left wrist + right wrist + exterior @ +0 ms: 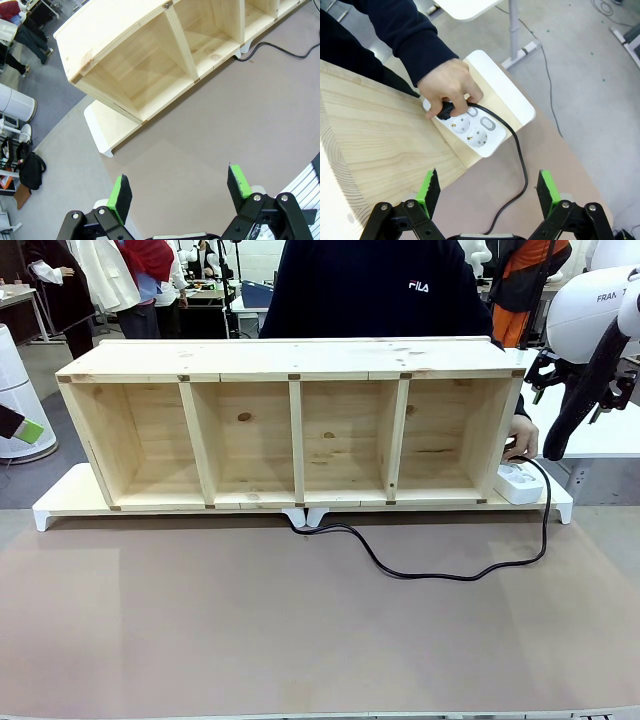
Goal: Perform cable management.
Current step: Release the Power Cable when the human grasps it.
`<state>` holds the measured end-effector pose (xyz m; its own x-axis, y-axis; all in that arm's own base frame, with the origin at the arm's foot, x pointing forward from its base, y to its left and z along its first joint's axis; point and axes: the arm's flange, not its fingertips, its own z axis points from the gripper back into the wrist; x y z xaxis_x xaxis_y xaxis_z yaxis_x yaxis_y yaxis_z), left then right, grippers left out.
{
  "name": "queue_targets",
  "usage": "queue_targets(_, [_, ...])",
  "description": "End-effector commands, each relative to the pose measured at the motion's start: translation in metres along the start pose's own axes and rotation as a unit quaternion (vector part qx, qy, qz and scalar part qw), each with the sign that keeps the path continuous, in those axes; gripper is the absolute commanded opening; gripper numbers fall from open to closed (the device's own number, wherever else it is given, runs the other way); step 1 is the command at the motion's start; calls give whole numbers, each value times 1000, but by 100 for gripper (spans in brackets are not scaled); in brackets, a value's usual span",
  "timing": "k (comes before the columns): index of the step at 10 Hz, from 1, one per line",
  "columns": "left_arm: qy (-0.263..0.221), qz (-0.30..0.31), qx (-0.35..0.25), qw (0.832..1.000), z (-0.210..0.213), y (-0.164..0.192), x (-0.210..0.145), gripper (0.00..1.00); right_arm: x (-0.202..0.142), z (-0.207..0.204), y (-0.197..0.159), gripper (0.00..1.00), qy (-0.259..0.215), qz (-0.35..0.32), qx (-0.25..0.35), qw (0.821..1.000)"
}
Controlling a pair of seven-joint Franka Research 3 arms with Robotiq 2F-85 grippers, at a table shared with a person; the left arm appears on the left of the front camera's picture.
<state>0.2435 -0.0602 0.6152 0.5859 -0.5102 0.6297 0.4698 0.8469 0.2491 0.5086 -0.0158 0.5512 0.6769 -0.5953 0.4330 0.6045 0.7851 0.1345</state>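
While the person's hand (451, 92) grips the round black plug at the white power strip (476, 131), one cable (440, 574) runs from that strip across the bench (300, 630). In the front view the cable leaves the strip at the right end of the shelf unit, drops along the right side, curves left over the brown bench surface and ends at the white feet below the middle of the unit. One wooden shelf unit (295, 430) lies on its side on a pale wooden base board (60, 502); it has four open compartments separated by three dividers. The power strip shows two free sockets and two switches in the right wrist view.

The left claw (180, 187) hangs above bare bench surface in front of the unit's left end, its two green pads spread wide, holding nothing. The right claw (487, 190) hovers above the strip and the unit's right end, jaws fully apart, holding nothing; the cable passes beneath the gap between its fingers without contact.
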Motion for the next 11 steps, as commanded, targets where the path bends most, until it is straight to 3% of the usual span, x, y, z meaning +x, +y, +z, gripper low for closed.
queue_targets(1, [-3,4,-1,1000,0,0,1,100,-1,0,1,100,-1,2,0,1000])
queue_targets(11, [-3,4,-1,1000,0,0,1,100,-1,0,1,100,-1,2,0,1000])
